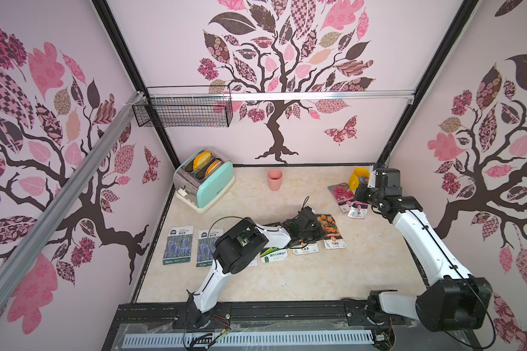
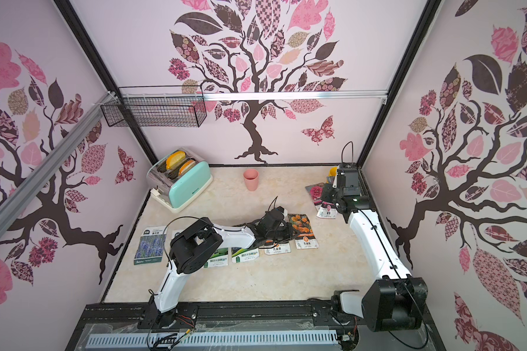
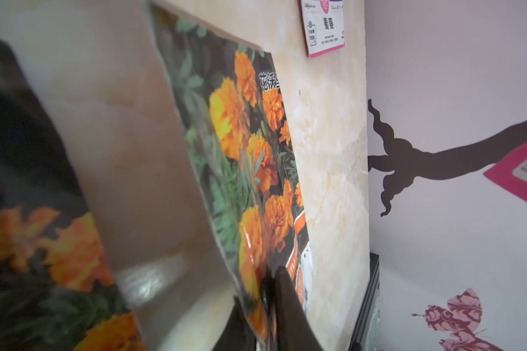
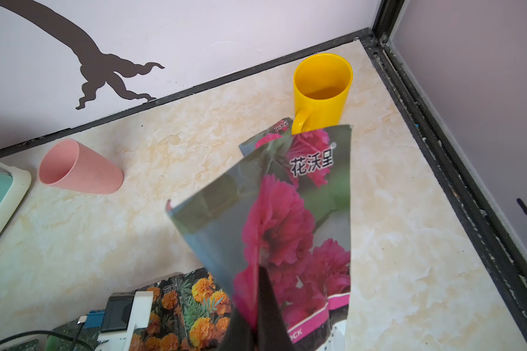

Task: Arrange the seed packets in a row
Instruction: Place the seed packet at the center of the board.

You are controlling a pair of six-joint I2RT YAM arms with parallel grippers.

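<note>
The worktop [image 1: 286,279] is veined cream marble — a lavender packet [image 1: 178,244] purple, a marigold packet [image 1: 330,228] orange, a flower packet [image 4: 280,231] magenta, the cup [image 1: 274,179] pink, the mug [image 4: 323,88] yellow.

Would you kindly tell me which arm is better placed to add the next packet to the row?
Right: the right jaws are shut on a glossy magenta-flower seed packet; the left jaws are at an orange-marigold packet.

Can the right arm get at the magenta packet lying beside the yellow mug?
Probably not yet: the lying packet is close, but the right claw is shut on another magenta packet.
</note>
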